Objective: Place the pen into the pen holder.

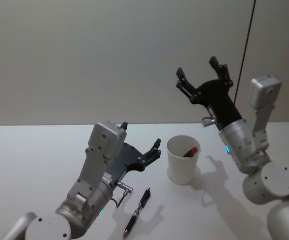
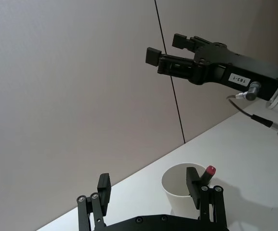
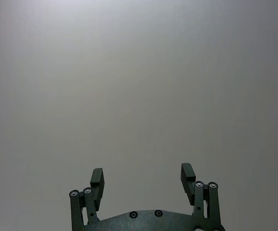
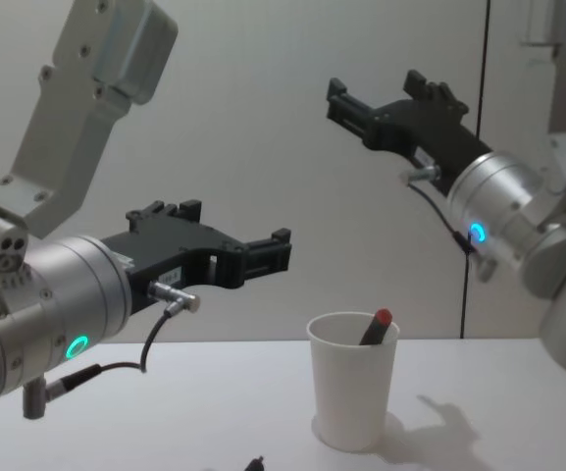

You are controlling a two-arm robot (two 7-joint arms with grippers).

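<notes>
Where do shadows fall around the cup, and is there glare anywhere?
Head view: soft shadows lie on the table to the right of the pen holder and the loose pen; chest view: a faint shadow right of the pen holder, no glare; right wrist view: evenly lit wall beyond the open right tool.

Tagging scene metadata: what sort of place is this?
Probably a lab or robot test bench, not a lived-in office: a white table, a plain grey wall behind, and just staged props, a paper cup holding a red-tipped pen and a dark pen lying nearby.
</notes>
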